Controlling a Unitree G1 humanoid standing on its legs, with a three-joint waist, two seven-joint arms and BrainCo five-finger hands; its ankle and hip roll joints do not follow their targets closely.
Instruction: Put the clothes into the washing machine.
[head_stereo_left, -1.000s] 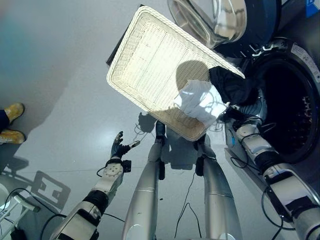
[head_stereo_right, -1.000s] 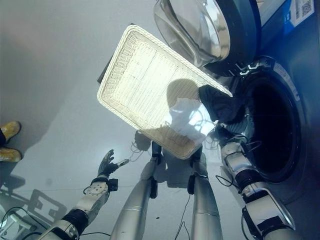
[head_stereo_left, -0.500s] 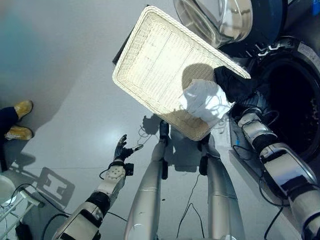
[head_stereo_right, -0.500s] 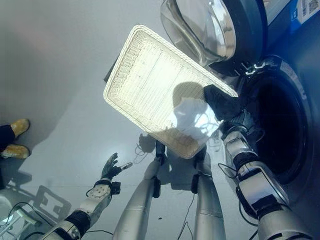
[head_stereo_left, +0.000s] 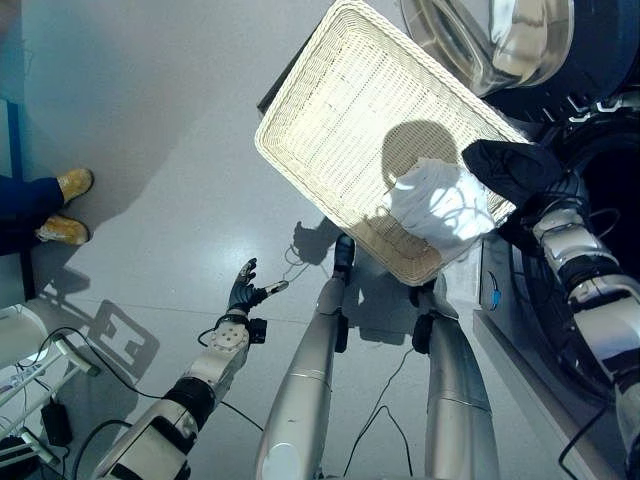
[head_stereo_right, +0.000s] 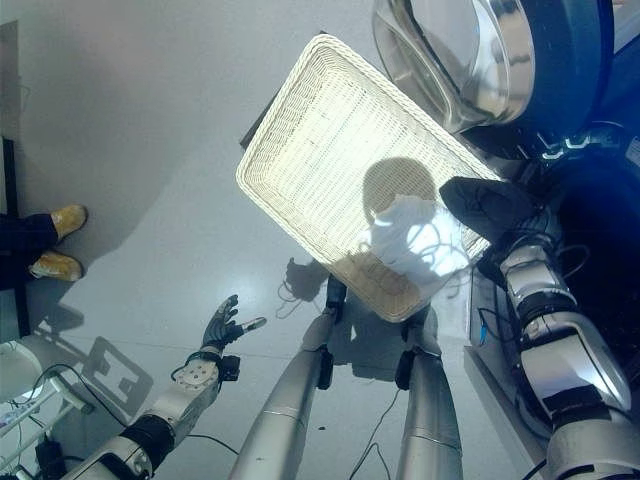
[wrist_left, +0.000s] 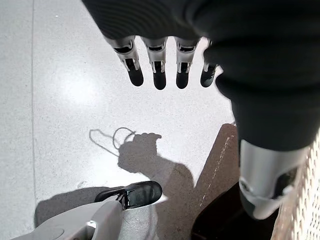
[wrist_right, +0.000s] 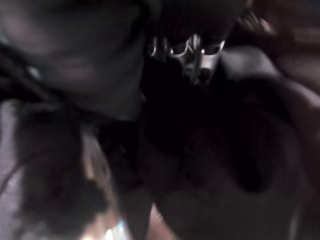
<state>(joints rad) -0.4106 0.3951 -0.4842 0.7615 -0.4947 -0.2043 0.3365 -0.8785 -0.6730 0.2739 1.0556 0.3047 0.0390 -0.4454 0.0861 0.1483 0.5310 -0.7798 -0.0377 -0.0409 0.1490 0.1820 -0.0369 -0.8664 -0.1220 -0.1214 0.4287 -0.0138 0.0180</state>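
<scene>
A white basket (head_stereo_left: 360, 120) rests on a dark support, a white cloth (head_stereo_left: 440, 205) in its corner. The right hand (head_stereo_left: 545, 205), fingertips buried in a dark garment (head_stereo_left: 515, 168), is closed on it at 3 o'clock beside the washer drum (head_stereo_left: 610, 190). Left hand (head_stereo_left: 243, 295) idles, fingers spread, at 8 o'clock. Likely next: carry the garment into the drum.

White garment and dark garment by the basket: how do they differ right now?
The white garment lies crumpled inside the wicker basket, near its corner, with no hand on it. The dark garment drapes over the basket's rim toward the washing machine, at the end of the right arm, held in the right hand. Both are bunched, unfolded cloth, not yet in the drum. The left hand hangs open over the floor.
</scene>
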